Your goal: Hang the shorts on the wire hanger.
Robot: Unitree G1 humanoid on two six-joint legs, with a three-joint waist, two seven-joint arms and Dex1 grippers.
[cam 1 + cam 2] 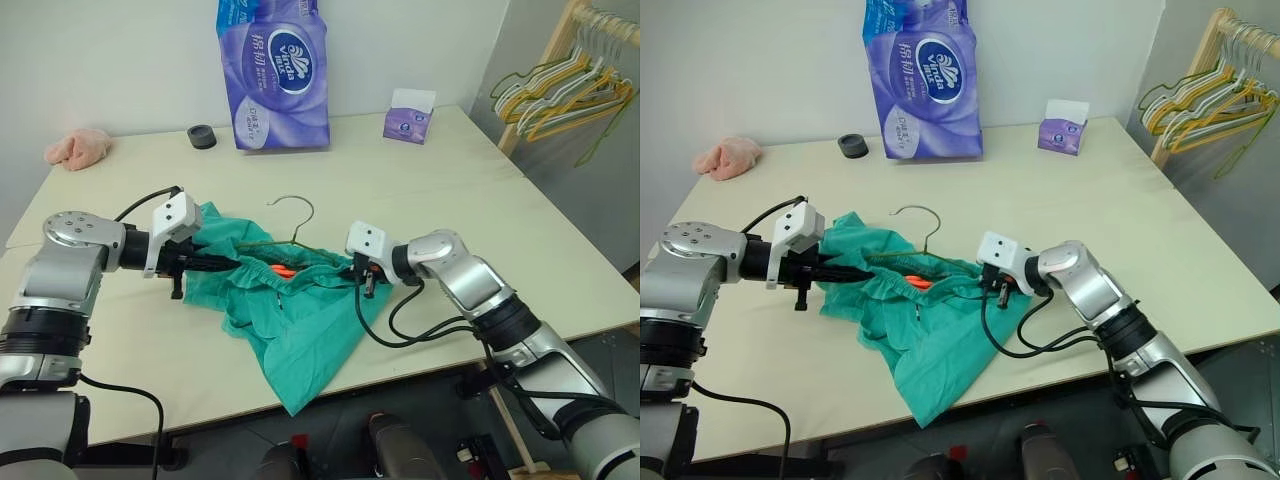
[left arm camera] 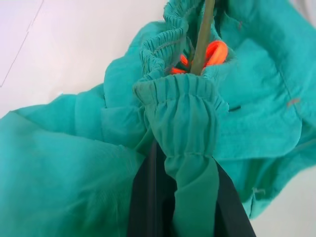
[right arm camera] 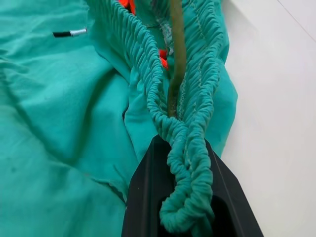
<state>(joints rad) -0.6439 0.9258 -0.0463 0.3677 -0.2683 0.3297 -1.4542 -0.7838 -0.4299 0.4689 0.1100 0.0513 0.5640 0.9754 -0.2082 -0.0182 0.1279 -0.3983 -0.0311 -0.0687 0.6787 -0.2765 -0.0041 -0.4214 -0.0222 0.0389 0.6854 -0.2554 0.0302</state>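
The teal shorts (image 1: pixel 300 335) lie crumpled on the cream table (image 1: pixel 470 200), one leg hanging over the front edge. The olive wire hanger (image 1: pixel 293 206) is threaded through the gathered waistband, its hook sticking out toward the back. An orange tag (image 1: pixel 283 270) shows in the waistband opening. My left gripper (image 1: pixel 222 263) is shut on the left end of the waistband, fabric pinched between its fingers (image 2: pixel 148 197). At the waistband's right end, my right gripper (image 1: pixel 364 283) is shut on the bunched elastic, which sits between its fingers (image 3: pixel 148 197) beside the hanger wire (image 3: pixel 176 64).
A purple tissue pack (image 1: pixel 272 75), a black roll (image 1: pixel 201 137) and a small purple tissue box (image 1: pixel 408 118) stand along the back. A pink cloth (image 1: pixel 78 147) lies at the back left. A wooden rack with yellow and pale hangers (image 1: pixel 565 90) stands beyond the table's right edge.
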